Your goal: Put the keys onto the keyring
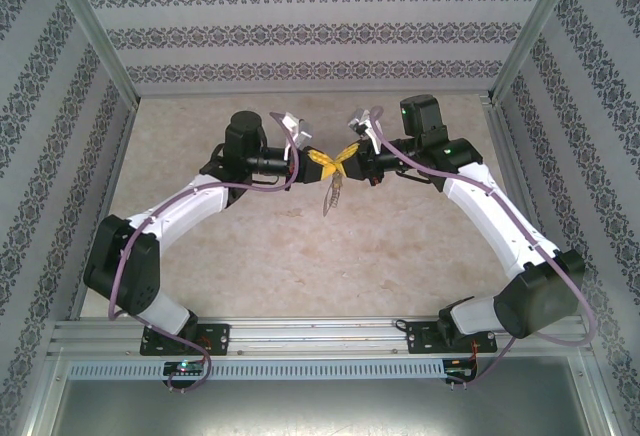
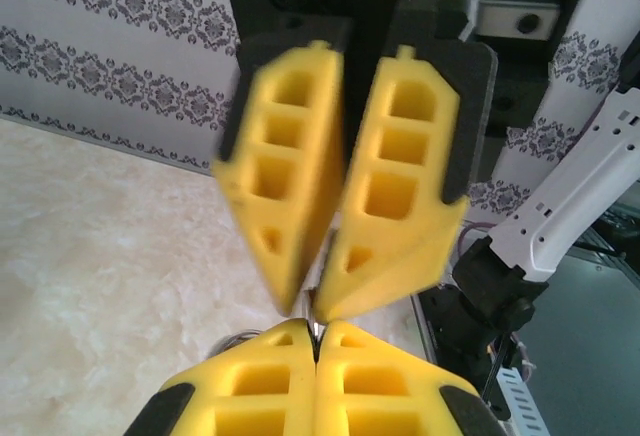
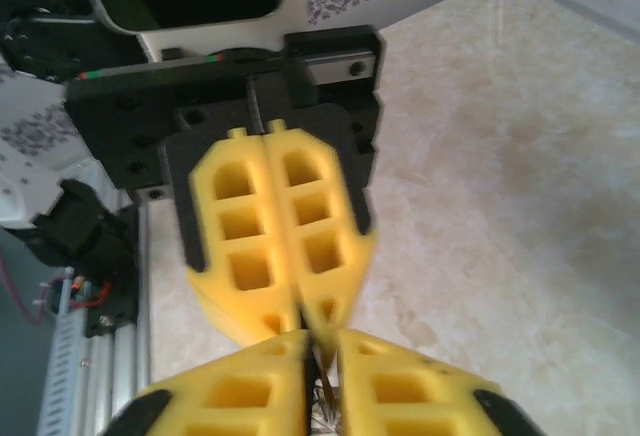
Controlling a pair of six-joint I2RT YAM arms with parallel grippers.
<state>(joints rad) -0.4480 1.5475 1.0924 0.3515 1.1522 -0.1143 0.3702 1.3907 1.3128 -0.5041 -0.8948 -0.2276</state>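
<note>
Task not finished as far as visible. The keyring [image 1: 333,194] is off the table [image 1: 250,266], hanging in the air over its middle, a bit toward the far edge, just below where both grippers meet tip to tip. The key can't be made out; its yellow would blend with the fingers, so whether it is threaded on: cannot tell. Judged mid-way, with threading or checking left.

Left gripper [image 1: 322,159]: jaws pressed together, and the left wrist view shows a thin metal sliver [image 2: 317,329] pinched at the tips, likely part of the keyring.

Right gripper [image 1: 350,152]: jaws a narrow crack apart with dark metal in the gap. Can't tell if it is pinching or merely around it.
</note>
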